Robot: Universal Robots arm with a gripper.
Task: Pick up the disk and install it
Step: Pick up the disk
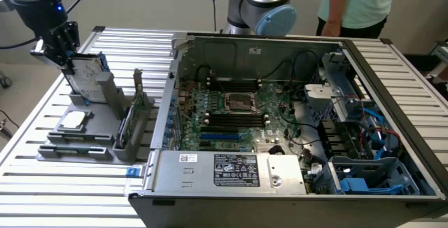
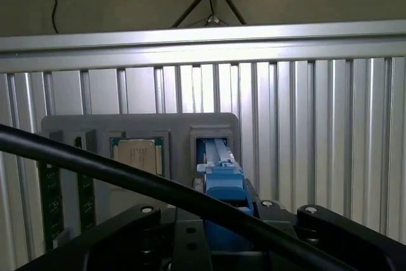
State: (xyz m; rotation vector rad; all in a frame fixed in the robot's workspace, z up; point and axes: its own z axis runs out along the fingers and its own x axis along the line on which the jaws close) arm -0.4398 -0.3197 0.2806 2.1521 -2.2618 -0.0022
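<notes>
Pincer (image 1: 65, 60) is sitting at the far corner of the tabletop (image 1: 42, 186), on the exterior view's left, right at the top edge of the disk (image 1: 87, 81). Disk is standing upright on edge in a slot of the grey holder (image 1: 77, 147), label face showing, blue rail running along its edge. Wrist view is looking down the disk's blue rail (image 2: 222, 176), which is lying in line between the two sides of the pincer (image 2: 226, 220). Pincer is straddling the disk, clamping it by the blue rail.

The holder is also carrying a square silver chip (image 1: 75, 119) lying flat near the disk, and thin green cards (image 1: 129, 126) standing on edge on the side toward the case. A black cable (image 2: 127, 172) is crossing the wrist view in front of the holder.

The open computer case (image 1: 252, 50) is lying on the tabletop just beside the holder, on the exterior view's right, motherboard (image 1: 231, 107) facing up, power supply box (image 1: 231, 170) sitting along the near wall. Disk is well apart from the case's drive bays (image 1: 371, 178) at the near right corner.

The arm's base (image 1: 263, 0) is standing behind the case. A person (image 1: 357, 2) is standing behind the tabletop at the far right.
</notes>
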